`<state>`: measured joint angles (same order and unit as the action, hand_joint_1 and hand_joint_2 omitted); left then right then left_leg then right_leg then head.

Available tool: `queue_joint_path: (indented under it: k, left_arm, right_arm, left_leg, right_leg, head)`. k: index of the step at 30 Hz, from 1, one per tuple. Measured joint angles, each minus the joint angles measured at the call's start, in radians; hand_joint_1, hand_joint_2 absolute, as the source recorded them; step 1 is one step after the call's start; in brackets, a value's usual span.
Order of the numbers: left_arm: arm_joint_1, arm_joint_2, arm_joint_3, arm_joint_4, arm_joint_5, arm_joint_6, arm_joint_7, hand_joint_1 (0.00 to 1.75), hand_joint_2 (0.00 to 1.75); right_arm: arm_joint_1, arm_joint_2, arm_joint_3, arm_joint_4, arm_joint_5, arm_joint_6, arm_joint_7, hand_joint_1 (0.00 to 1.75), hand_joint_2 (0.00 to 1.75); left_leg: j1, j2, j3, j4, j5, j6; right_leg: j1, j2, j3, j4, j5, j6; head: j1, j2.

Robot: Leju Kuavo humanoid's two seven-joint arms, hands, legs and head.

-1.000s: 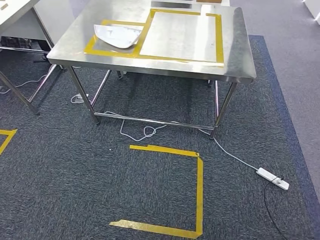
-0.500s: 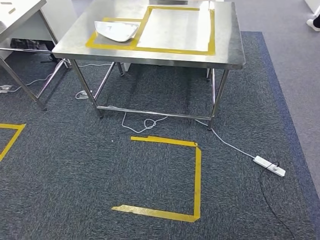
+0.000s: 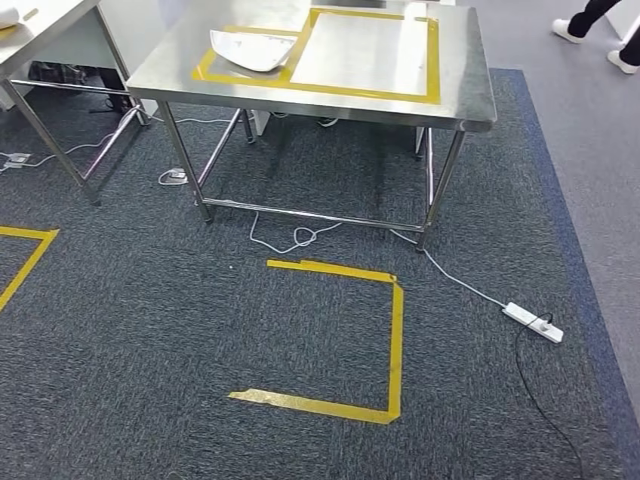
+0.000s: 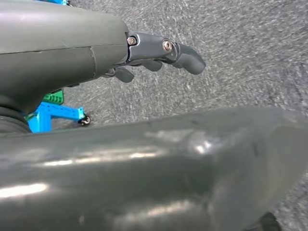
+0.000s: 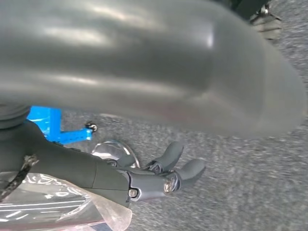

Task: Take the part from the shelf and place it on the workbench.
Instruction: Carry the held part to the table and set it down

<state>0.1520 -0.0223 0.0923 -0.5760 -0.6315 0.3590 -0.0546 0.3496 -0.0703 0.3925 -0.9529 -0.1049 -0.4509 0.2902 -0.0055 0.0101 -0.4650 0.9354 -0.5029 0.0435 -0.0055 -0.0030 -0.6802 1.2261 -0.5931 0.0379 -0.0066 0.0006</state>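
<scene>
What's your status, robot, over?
Left hand open, empty. Right hand beside a clear plastic bag, grip unclear. Workbench ahead, cable on carpet by it.

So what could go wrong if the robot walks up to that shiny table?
It might trip on the white cable or the power strip lying on the carpet by the workbench. It could also bump the person near its far corner.

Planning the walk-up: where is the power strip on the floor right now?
In the head view the white power strip lies on the dark carpet at the right, nearer than the steel workbench's right front leg and right of the yellow tape square.
</scene>
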Motion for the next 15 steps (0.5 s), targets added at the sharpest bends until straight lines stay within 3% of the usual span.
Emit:
queue_joint_path:
  k: [2,3,6,7,11,13,15]
  left_arm:
    - [0.0,-0.002,0.001,0.0,0.0,0.0,0.0,0.0,0.0]
    - [0.0,-0.003,0.001,0.0,0.0,0.0,0.002,0.0,0.0]
    - [-0.001,-0.007,0.001,0.0,0.0,0.0,0.009,0.0,0.0]
    - [-0.002,-0.008,0.001,0.0,-0.001,0.0,0.012,0.0,0.0]
    - [-0.001,-0.009,0.002,0.0,-0.001,0.0,0.016,0.0,0.0]
    - [0.001,-0.01,0.002,0.0,-0.001,0.0,0.016,0.0,0.0]
    - [0.0,-0.011,0.003,0.0,-0.001,-0.001,0.017,0.0,0.0]
  right_arm:
    - [0.002,0.0,0.0,0.0,0.0,0.0,0.0,0.0,0.0]
    - [0.003,0.0,0.0,0.0,0.0,-0.001,0.0,0.0,0.0]
    - [0.0,0.0,-0.001,0.0,-0.004,-0.002,-0.001,0.0,0.0]
    - [-0.001,0.0,-0.001,0.0,-0.007,-0.002,-0.002,0.0,0.0]
    - [0.0,0.0,-0.001,0.0,-0.021,-0.003,-0.006,0.0,0.0]
    - [0.0,0.0,-0.004,0.0,-0.026,-0.004,-0.008,0.0,0.0]
    - [0.0,0.0,-0.006,0.0,-0.031,-0.005,-0.01,0.0,0.0]
  left_leg:
    - [-0.002,0.002,-0.024,0.002,0.019,-0.002]
    - [-0.002,0.003,-0.034,0.004,0.026,-0.004]
    - [-0.003,0.003,-0.056,0.022,0.04,-0.015]
    - [-0.004,0.003,-0.061,0.028,0.042,-0.019]
    - [-0.005,0.0,-0.072,0.041,0.048,-0.039]
    - [-0.001,-0.003,-0.092,0.091,0.004,-0.051]
    - [0.003,-0.004,-0.137,0.215,-0.077,-0.062]
  right_leg:
    - [0.0,0.0,0.007,0.057,-0.031,0.003]
    - [-0.001,0.0,0.046,0.019,-0.017,0.004]
    - [-0.004,0.002,0.209,-0.217,0.039,0.002]
    - [-0.004,0.004,0.234,-0.26,0.043,-0.004]
    - [-0.002,0.001,0.23,-0.271,0.054,-0.033]
    - [-0.005,-0.002,0.221,-0.272,0.065,-0.047]
    - [-0.004,-0.004,0.209,-0.272,0.073,-0.052]
  head:
    - [0.0,0.0]
    - [0.001,0.0]
    - [0.0,0.0]
    - [-0.001,0.0]
    - [-0.003,0.0]
    - [-0.006,0.0]
    - [-0.009,0.0]
